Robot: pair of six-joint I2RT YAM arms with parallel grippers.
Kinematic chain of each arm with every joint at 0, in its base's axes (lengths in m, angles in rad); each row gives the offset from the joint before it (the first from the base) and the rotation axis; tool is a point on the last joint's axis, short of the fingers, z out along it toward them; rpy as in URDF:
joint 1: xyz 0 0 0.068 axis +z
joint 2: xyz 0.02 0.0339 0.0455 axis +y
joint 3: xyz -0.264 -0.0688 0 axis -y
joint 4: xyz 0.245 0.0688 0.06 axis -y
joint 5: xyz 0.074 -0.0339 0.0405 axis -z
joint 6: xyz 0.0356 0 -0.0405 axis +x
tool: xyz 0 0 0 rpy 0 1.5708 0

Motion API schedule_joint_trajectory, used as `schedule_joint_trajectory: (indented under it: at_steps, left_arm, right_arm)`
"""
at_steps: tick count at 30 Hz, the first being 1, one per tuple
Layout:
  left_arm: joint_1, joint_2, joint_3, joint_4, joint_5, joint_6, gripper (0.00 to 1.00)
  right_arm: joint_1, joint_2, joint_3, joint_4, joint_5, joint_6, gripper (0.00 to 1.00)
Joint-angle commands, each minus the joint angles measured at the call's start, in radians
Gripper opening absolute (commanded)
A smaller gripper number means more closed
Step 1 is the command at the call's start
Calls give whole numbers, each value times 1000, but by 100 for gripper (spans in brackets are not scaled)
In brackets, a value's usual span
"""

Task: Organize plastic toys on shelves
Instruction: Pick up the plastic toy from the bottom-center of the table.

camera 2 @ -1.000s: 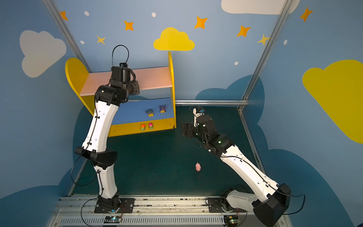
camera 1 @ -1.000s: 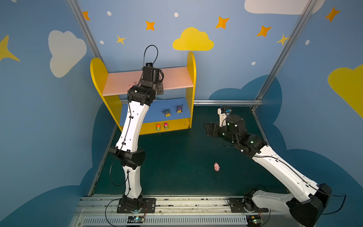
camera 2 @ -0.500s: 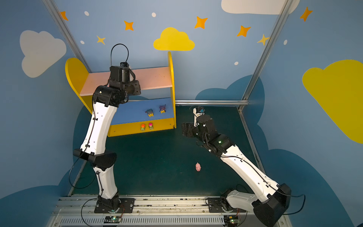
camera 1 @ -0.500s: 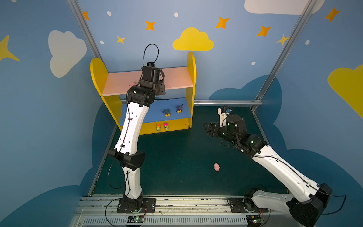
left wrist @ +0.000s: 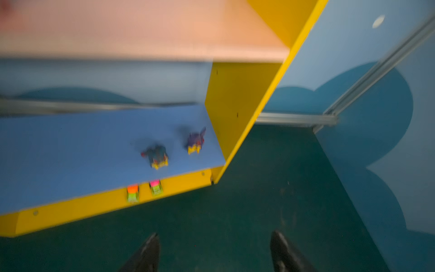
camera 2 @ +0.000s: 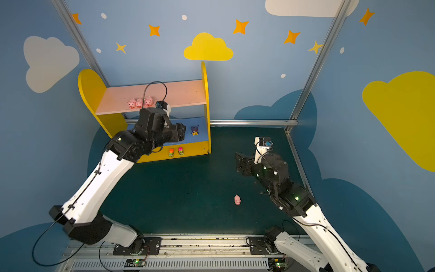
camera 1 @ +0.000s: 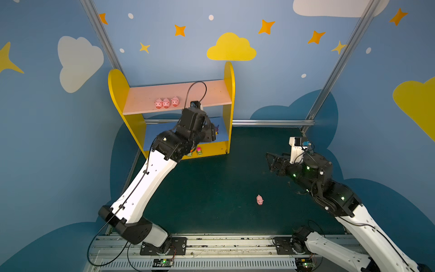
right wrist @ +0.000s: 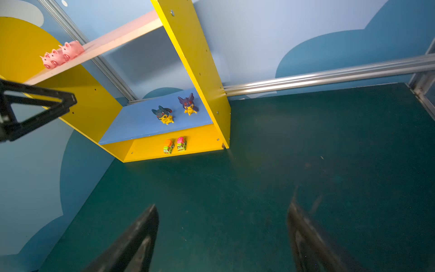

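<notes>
Left gripper (left wrist: 214, 233): jaws wide apart, empty. Right gripper (right wrist: 222, 205): likewise. 3 small pink plastic pigs (camera 1: 166, 103) on pink top board of yellow shelf unit (camera 1: 229, 77), above left jaws. 4th pink pig (camera 1: 259, 200) on floor, apart from both.

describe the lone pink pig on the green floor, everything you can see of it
The pink pig is a tiny, smooth, plastic-looking toy, visible in both top views. It lies by itself on the dark green floor, well out in front of the yellow shelves. Only the floor touches it. Its face and legs are too small to make out.
</notes>
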Motion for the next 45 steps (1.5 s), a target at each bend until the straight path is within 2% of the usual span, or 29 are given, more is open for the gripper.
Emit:
schedule_joint_trajectory:
  at_steps: [1,5,9,15,18,21,25,35,45]
  left_arm:
    - [-66,-79,-222,166,-62,-122,75]
    - [-226,-111,-456,313,-116,-209,75]
    - [-402,-56,-583,434,-230,-348,75]
    - [-588,106,-635,502,-338,-589,76]
    - [-657,234,-579,489,-387,-664,78]
    - [-684,394,-458,419,-392,-695,78]
    - [-710,567,-298,394,-358,-637,78]
    - [-709,723,-180,360,-322,-622,78]
    - [-711,846,-100,339,-373,-589,66]
  right_arm:
    - [8,-58,-58,-119,40,31,84]
    - [10,-173,-114,-174,58,49,84]
    - [11,-242,-120,-238,81,47,84]
    - [11,-279,-126,-270,105,43,84]
    - [11,-293,-129,-272,91,47,84]
    - [12,-302,-137,-277,67,58,84]
    - [12,-338,-143,-291,66,60,84]
    - [11,-406,-151,-338,86,63,84]
    - [11,-433,-142,-382,94,74,84]
